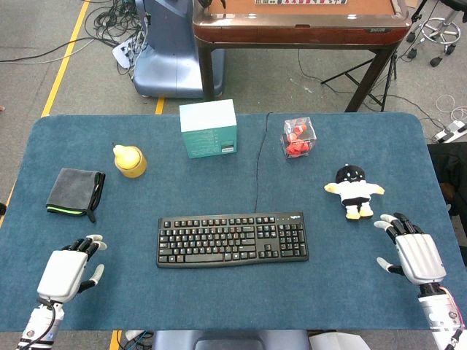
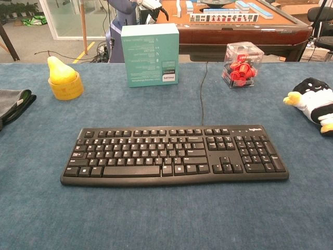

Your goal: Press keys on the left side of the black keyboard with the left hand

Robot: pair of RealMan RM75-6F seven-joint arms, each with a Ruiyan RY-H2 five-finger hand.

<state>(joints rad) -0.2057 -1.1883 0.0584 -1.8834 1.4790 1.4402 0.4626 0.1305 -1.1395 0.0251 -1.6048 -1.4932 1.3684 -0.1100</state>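
The black keyboard (image 1: 232, 238) lies flat in the middle of the blue table, its cable running toward the far edge. It takes up the middle of the chest view as the keyboard (image 2: 174, 154). My left hand (image 1: 68, 270) hovers over the near left part of the table, fingers spread and holding nothing, well to the left of the keyboard's left end. Near the front right corner my right hand (image 1: 414, 252) hovers with fingers apart, also holding nothing. The chest view shows neither hand.
A folded grey cloth (image 1: 75, 192) lies just beyond my left hand. A yellow pear on a tape roll (image 1: 130, 161), a teal box (image 1: 209, 128) and a clear box of red pieces (image 1: 298, 137) stand behind the keyboard. A penguin plush (image 1: 354, 192) sits at right.
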